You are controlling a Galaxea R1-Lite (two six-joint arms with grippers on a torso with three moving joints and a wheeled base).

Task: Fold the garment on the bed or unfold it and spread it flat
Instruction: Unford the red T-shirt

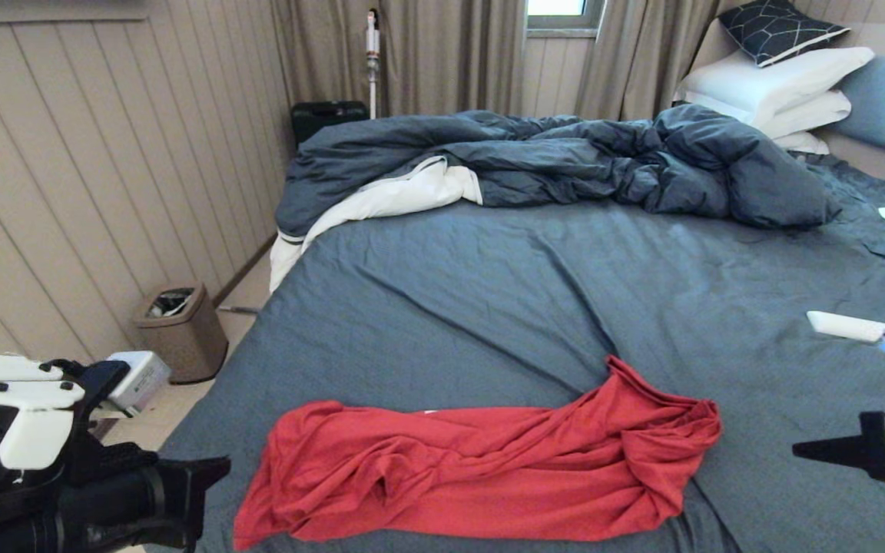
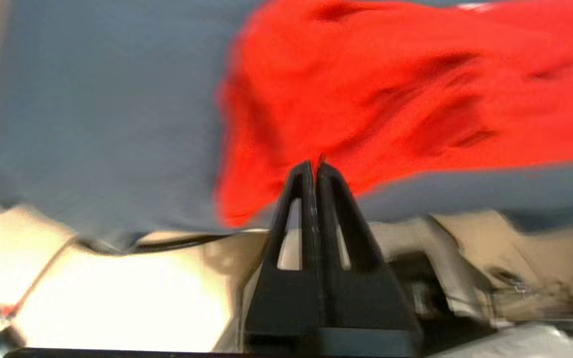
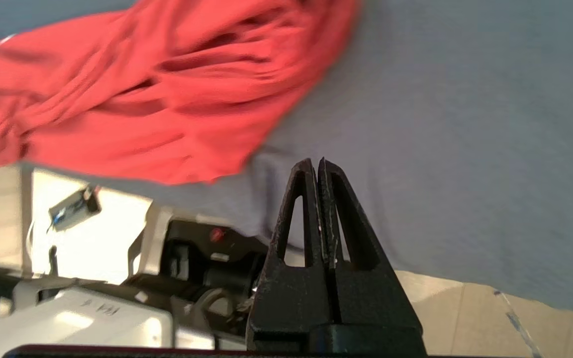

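Garment (image 1: 481, 472): red T-shirt, crumpled in a long wrinkled band across near edge of bed (image 1: 488, 292); one end bunched toward robot's right, other end spread toward left corner. Print not readable.
Bed: slate-blue sheet, creased; dark blue duvet (image 1: 565, 161) w/ white lining heaped at far side; white pillows (image 1: 777, 92) at far right, dark patterned pillow on top.
Left gripper (image 2: 315, 166): low at near-left corner, off the shirt; fingers pressed together, nothing between.
Right gripper (image 3: 315, 164): at right edge, over bare sheet, apart from shirt; fingers pressed together, empty.
Misc: brown bin (image 1: 181, 332) on floor by wall, left of bed.
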